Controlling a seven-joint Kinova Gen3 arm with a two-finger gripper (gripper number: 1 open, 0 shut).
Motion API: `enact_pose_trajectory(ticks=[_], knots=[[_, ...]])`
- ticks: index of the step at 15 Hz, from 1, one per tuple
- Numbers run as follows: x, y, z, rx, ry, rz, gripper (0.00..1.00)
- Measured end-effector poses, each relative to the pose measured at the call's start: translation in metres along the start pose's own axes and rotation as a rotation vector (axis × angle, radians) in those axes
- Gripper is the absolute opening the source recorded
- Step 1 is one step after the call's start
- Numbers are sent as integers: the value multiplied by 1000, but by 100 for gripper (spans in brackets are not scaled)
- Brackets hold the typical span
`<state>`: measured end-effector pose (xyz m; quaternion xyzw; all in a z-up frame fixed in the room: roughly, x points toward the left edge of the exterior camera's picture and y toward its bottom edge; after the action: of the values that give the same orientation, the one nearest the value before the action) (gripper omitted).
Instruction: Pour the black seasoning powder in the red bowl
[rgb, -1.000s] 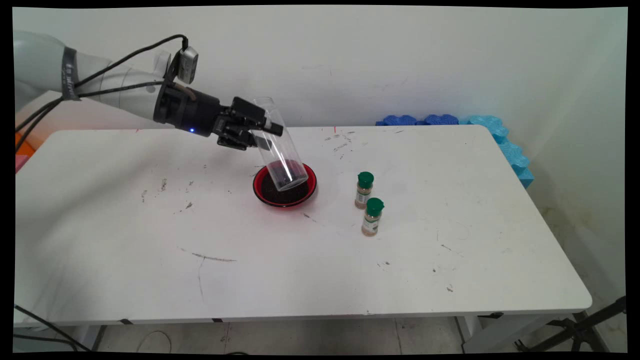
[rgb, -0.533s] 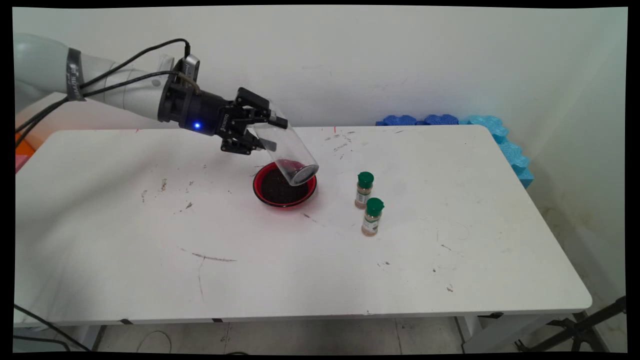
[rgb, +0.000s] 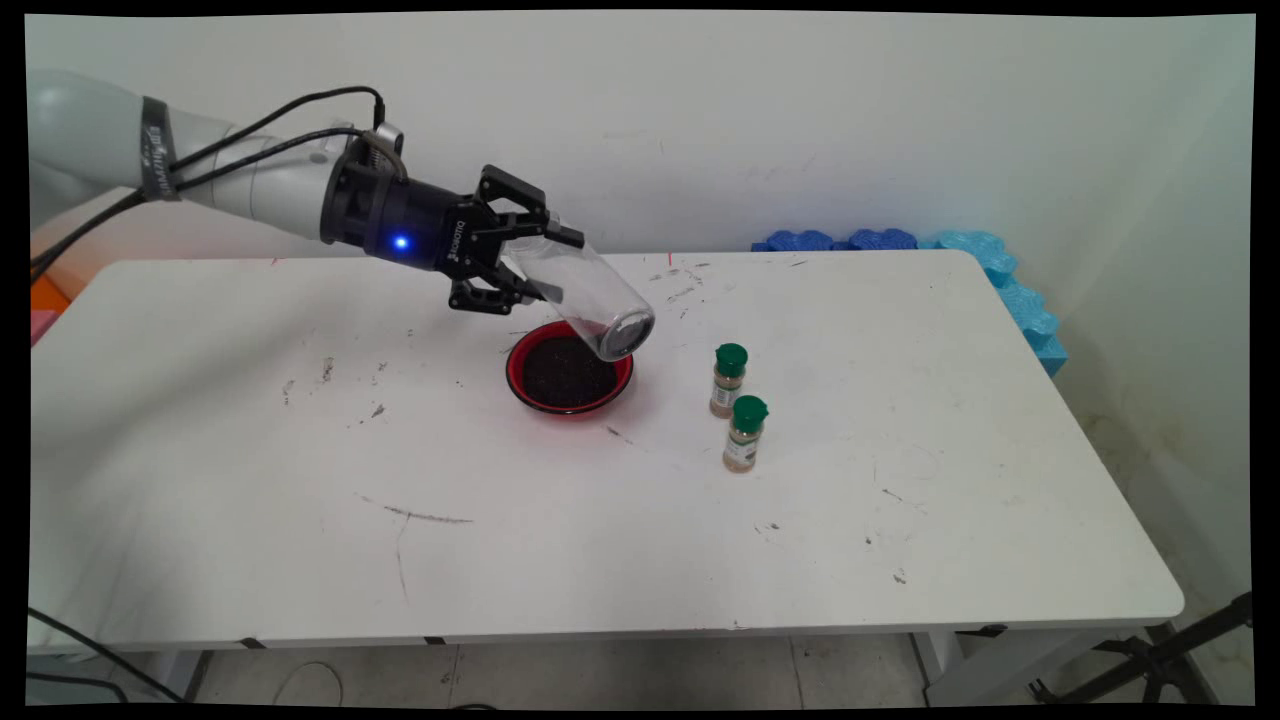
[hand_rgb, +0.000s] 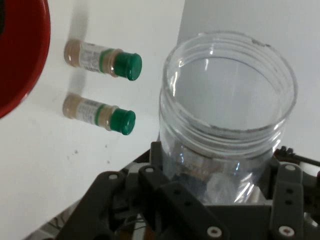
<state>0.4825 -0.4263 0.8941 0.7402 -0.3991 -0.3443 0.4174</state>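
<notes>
We see the claw (rgb: 535, 262) gripping a clear jar (rgb: 590, 300), tilted over a red bowl (rgb: 568, 372), two spice bottles (rgb: 729, 380) right, on the counter (rgb: 900, 480).

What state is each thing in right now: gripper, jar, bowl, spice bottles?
Black two-finger gripper: shut on the clear plastic jar.
Clear plastic jar: lidless, tilted base-down over the bowl, nearly empty, dark residue at the base.
Red round bowl: upright on the white table, holding dark grains.
Two green-capped spice bottles: upright, capped, right of the bowl.
</notes>
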Motion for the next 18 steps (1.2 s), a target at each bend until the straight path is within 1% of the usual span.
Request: enact_pose_trajectory(ticks=[10, 13, 18], knots=[[-4, -1, 5, -26, -28, -309, 0], [-5, -1, 7, -37, -35, -392, 0], [-5, -1, 9, -53, -42, -500, 0]])
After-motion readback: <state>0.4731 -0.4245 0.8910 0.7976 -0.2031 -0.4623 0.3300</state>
